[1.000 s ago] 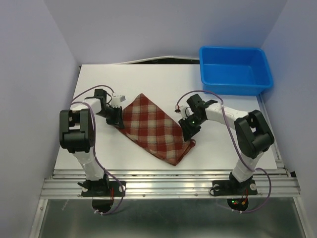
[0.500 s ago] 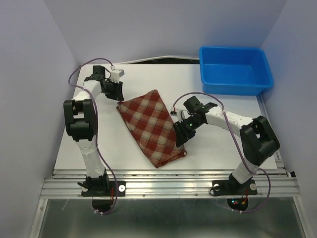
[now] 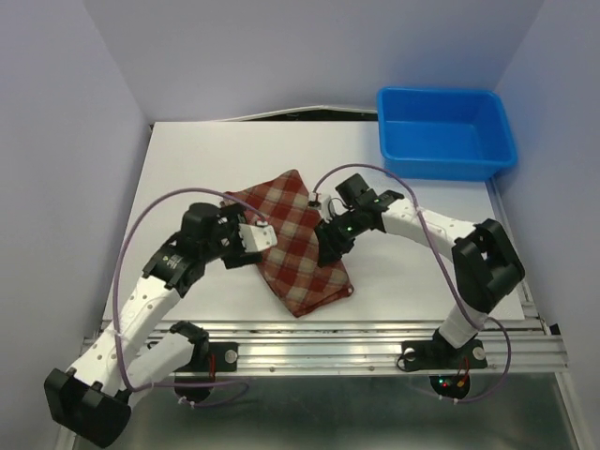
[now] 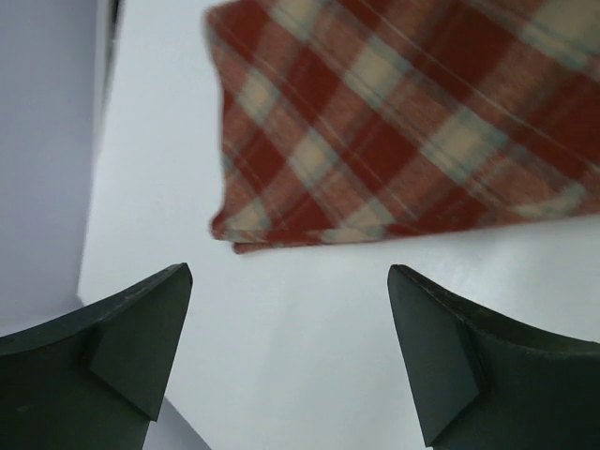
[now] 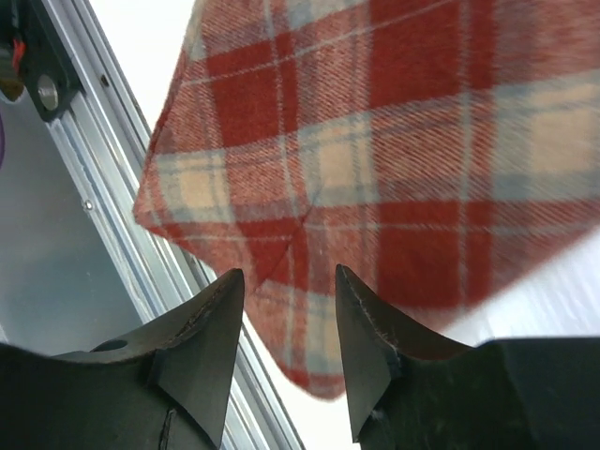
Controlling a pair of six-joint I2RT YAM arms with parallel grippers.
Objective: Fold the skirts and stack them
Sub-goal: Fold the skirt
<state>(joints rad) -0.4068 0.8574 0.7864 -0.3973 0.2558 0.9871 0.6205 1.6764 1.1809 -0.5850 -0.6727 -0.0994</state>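
One skirt [image 3: 292,242], red and cream plaid, lies folded in a long strip slanting across the middle of the table; no other skirt shows. My left gripper [image 3: 247,246] hovers at its left edge, open wide. In the left wrist view only white table lies between the fingers [image 4: 141,328], and the skirt's corner [image 4: 394,131] lies ahead of them. My right gripper [image 3: 330,246] is over the skirt's right edge. Its fingers [image 5: 211,319] stand apart, and the skirt [image 5: 375,159] lies flat beyond them, touching neither.
A blue plastic bin [image 3: 445,131] stands empty at the back right corner. The white table [image 3: 206,159] ends in a metal rail [image 5: 84,178] just past the skirt's near corner. Purple walls close in left, right and behind.
The left gripper let go of the skirt, opened wide and swung from the back left down to the skirt's left edge. The skirt turned steeper. The right gripper shifted left and up over it.
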